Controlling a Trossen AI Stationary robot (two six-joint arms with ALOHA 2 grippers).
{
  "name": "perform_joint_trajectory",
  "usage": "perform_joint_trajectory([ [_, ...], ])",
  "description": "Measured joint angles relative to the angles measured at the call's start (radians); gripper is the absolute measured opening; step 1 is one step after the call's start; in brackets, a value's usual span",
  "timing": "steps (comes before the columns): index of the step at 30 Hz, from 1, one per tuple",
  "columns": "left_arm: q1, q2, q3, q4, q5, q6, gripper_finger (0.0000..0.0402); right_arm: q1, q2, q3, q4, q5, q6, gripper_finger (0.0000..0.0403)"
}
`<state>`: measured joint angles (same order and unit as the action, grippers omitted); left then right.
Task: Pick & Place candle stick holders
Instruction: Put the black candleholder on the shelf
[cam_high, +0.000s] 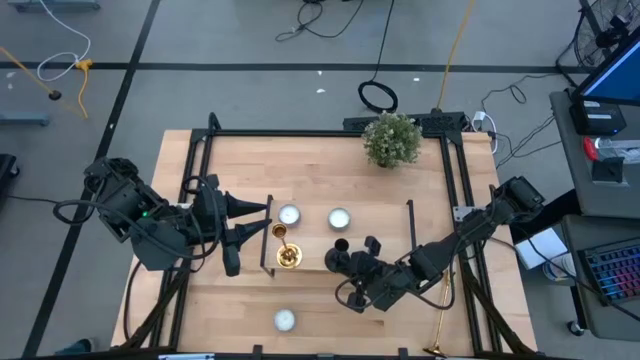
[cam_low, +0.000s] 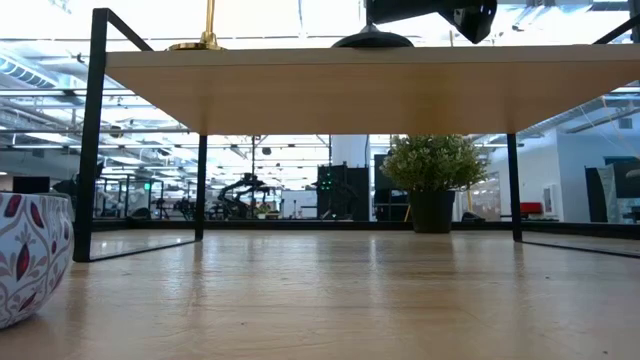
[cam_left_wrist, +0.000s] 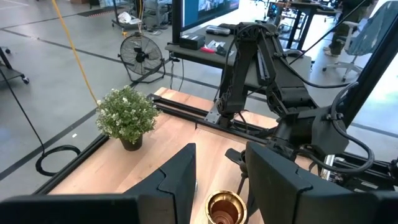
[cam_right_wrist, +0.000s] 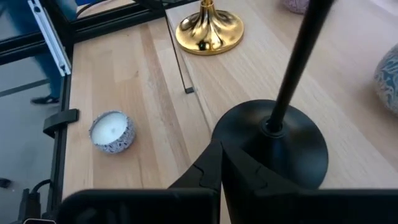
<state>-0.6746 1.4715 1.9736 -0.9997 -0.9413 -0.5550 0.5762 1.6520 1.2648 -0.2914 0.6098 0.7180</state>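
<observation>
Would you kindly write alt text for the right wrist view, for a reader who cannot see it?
The right claw, shut, sits just before the round base of a black candlestick holder standing on the wooden stand. Beyond it stands a gold candlestick holder, with a small white candle on the table off to one side.

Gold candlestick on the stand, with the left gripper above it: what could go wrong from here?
1. The left gripper hovers above the gold candlestick; a high hold on a slim, round-based piece could tip it.
2. The black candlestick stands close to it, just ahead of the shut right gripper; a careless move might knock either one over.
</observation>
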Motion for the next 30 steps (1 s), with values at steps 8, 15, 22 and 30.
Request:
perform_joint_trajectory([
  [8,0.000,0.000,0.000,0.000,0.000,0.000,0.0145,0.000,0.000,0.000,-0.033,0.026,0.026,0.0000],
  [15,0.000,0.000,0.000,0.000,0.000,0.000,0.0145,-0.001,0.000,0.000,-0.037,0.045,0.030,0.0000],
  [22,0.000,0.000,0.000,-0.001,0.000,0.001,0.0145,-0.001,0.000,0.000,-0.037,0.053,0.030,0.0000],
  [30,0.000,0.000,0.000,-0.001,0.000,0.001,0.0145,-0.001,-0.001,0.000,-0.062,0.072,0.056,0.0000],
])
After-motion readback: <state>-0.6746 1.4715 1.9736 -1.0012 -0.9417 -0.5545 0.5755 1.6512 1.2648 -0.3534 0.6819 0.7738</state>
